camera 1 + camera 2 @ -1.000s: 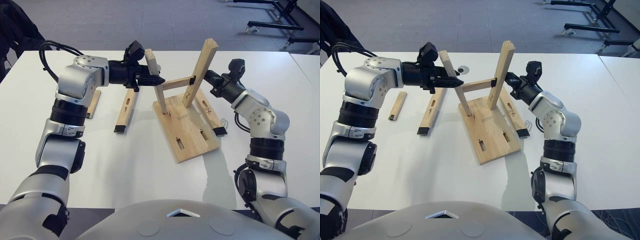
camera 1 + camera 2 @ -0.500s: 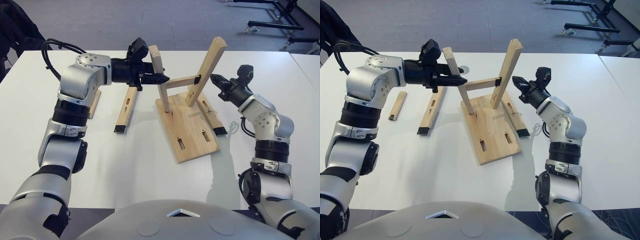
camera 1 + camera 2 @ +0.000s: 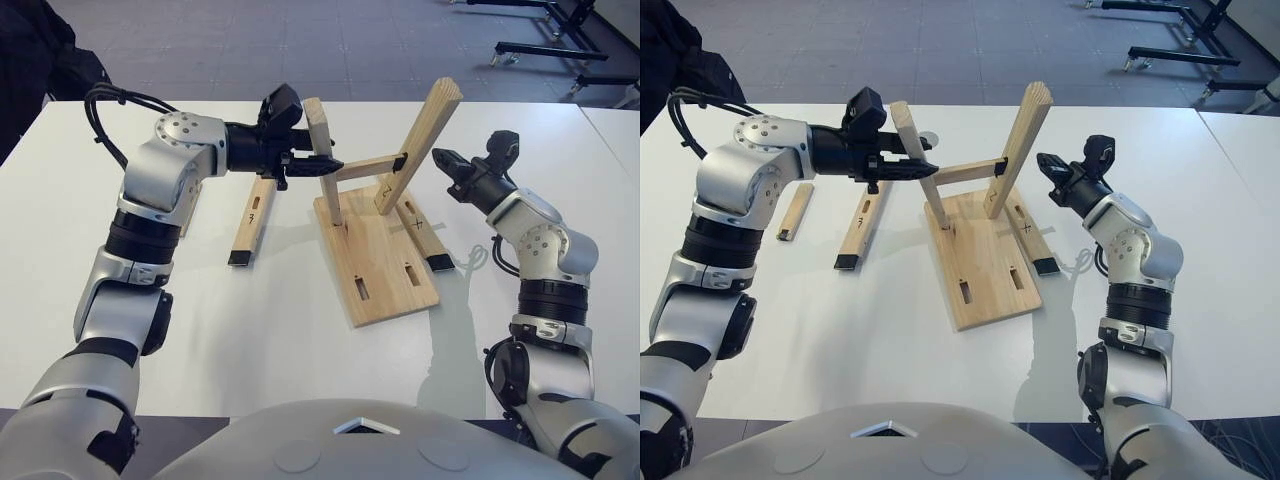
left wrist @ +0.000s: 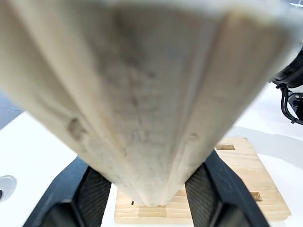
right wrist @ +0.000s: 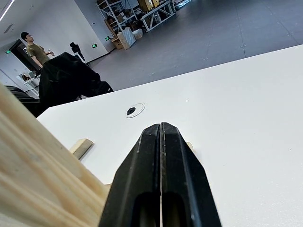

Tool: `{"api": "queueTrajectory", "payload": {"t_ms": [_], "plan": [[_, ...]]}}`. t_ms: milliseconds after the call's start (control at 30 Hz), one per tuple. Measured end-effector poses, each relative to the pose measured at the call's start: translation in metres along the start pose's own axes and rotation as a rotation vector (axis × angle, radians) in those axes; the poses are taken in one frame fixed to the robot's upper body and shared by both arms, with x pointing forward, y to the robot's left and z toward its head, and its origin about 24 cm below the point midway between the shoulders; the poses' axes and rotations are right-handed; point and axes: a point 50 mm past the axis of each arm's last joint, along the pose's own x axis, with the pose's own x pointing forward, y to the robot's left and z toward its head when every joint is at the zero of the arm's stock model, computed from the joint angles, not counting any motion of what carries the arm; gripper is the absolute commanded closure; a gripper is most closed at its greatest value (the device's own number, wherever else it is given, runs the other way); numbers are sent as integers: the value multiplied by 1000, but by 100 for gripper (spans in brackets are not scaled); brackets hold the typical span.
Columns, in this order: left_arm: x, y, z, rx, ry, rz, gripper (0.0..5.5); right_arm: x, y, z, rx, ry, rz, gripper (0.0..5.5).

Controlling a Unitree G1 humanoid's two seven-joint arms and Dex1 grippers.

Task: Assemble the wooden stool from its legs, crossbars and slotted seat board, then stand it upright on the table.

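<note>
The left pincer [image 3: 322, 166] is clamped on the upper left leg [image 3: 318, 115], which stands in the seat board [image 3: 385, 275] lying mid-desk [image 3: 300, 330]; its far finger is hidden behind the wood. The right pincer [image 3: 442, 158], closed on nothing, hangs just right of the leaning right leg [image 3: 425, 140], apart from it. A short bar [image 3: 792, 212] at far left is partly hidden by the left arm.

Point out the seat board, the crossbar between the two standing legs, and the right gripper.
seat board [image 3: 385, 285]: left eye view, bare wood between its slots.
crossbar [image 3: 368, 166]: left eye view, middle of its length.
right gripper [image 3: 440, 156]: left eye view, its closed fingertips.
</note>
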Motion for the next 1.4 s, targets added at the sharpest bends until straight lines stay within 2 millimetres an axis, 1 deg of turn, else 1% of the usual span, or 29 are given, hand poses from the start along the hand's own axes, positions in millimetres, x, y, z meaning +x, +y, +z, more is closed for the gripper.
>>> {"api": "queueTrajectory", "payload": {"t_ms": [67, 300, 467, 633, 900, 1067, 1400], "plan": [[2, -4, -5, -1, 3, -1, 346, 0, 0, 0, 0, 1, -1, 548], [14, -21, -4, 107, -9, -8, 346, -5, -5, -5, 14, 6, -24, 548], [18, -28, -3, 149, -21, -12, 346, -6, -6, -5, 17, 2, -28, 548], [19, -30, -5, 168, -31, -11, 346, -6, -7, -5, 17, 2, -29, 548], [22, -36, -3, 205, -48, -13, 346, -8, -9, -6, 23, 1, -45, 548], [24, -38, -3, 223, -59, -15, 346, -10, -12, -10, 31, 10, -65, 548], [25, -40, -4, 226, -71, -10, 346, -11, -12, -10, 32, 8, -67, 548]]}}
